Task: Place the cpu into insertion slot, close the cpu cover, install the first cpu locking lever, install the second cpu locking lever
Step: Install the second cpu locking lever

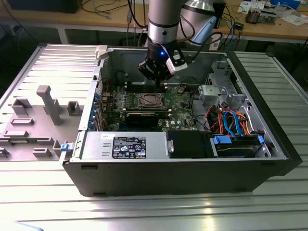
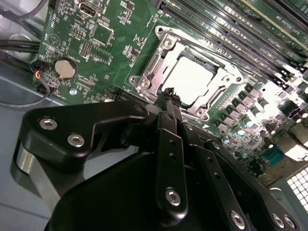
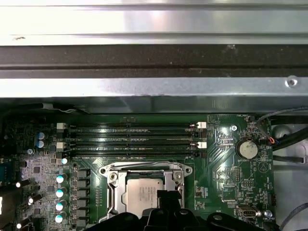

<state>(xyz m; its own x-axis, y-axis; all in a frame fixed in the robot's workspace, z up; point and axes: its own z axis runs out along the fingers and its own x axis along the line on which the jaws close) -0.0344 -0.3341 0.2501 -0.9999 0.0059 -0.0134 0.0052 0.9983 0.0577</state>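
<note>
Tool (image 2: 172, 96) above socket, fingers pinched narrow, empty.
cpu (image 3: 142, 195) seated in insertion slot (image 2: 166, 45); cpu cover (image 3: 144, 169) down around it.

An open computer case (image 1: 86, 144) lies on a ribbed metal table (image 1: 144, 211). Inside the case, the gripper (image 1: 157, 79) hangs just above the socket (image 1: 150, 101), which sits on the green board (image 1: 180, 103).

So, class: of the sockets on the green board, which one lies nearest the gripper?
The insertion slot, the square metal-framed socket with the silver cpu in it; the long narrow memory slots lie beyond it from the gripper.
</note>
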